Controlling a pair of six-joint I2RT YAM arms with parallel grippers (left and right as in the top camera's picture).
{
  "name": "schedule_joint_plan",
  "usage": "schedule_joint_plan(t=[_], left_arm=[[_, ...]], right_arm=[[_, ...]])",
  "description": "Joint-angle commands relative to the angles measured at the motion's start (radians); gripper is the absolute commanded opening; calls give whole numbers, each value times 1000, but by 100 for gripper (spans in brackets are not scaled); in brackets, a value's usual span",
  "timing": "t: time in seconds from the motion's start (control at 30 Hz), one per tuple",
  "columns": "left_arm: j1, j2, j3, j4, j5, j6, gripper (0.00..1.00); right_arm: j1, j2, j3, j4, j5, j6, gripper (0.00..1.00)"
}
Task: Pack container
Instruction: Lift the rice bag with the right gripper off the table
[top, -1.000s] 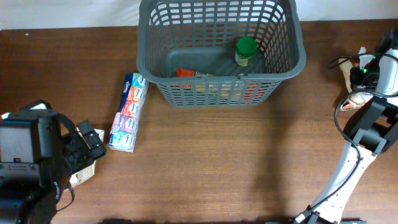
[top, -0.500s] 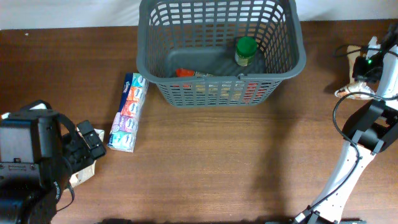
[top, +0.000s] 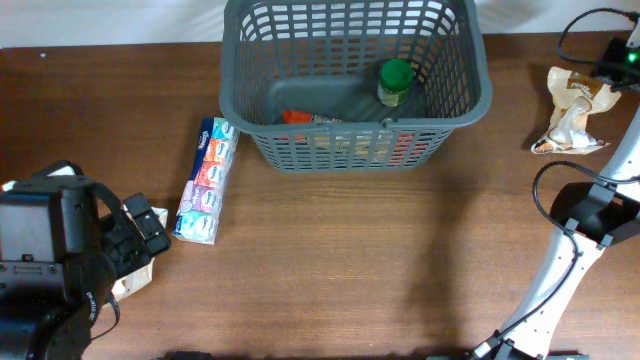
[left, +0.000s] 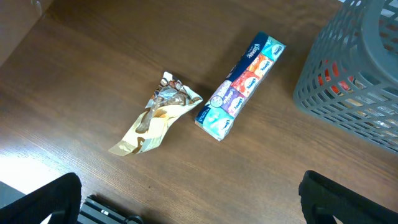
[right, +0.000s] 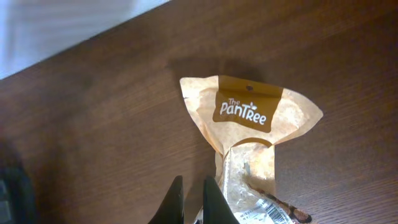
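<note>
The container, a dark grey basket (top: 350, 126), stands at the table's far centre; its corner shows in the left wrist view (left: 360, 74). Inside it are a green-lidded jar (top: 395, 82) and a red packet (top: 300, 117). My right gripper (right: 194, 202) is shut and empty, its tips raised above and just right of a tan PanTree snack bag (right: 249, 130) that lies on the table at the far right (top: 570, 115). My left gripper (left: 193, 211) is open and empty at the near left (top: 148, 232), above the wood.
A colourful tissue pack (top: 205, 182) lies left of the basket, also in the left wrist view (left: 241, 87). A crumpled gold snack bag (left: 155, 121) lies beside it, partly under my left arm (top: 130, 280). My right arm's cable loops at the right edge (top: 560, 200).
My right arm has moved away toward the far right corner, uncovering the PanTree bag, which now lies in plain view. The left arm has not moved.
</note>
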Motion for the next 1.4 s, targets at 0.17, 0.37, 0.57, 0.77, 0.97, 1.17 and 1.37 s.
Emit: schedule_joint_plan(t=[0.17,0.37,0.57,0.77,0.97,1.17,1.37], left_arm=[[5,0,2,0,4,13,100],[5,0,2,0,4,13,100],[5,0,2,0,4,13,100],[5,0,2,0,4,13,100],[5,0,2,0,4,13,100],[5,0,2,0,4,13,100],[5,0,2,0,4,13,99]], right_arm=[[3,-15,6,-6,110,14,9],[3,-13,-32,1,183,14,99],[3,-13,-212,62,217,13,99],[16,-13,-431,140,218,13,99],[19,-13,-565,204,218,14,99],[19,-13,-612,230,218,14,99],[19,-13,-612,234,218,13,99]])
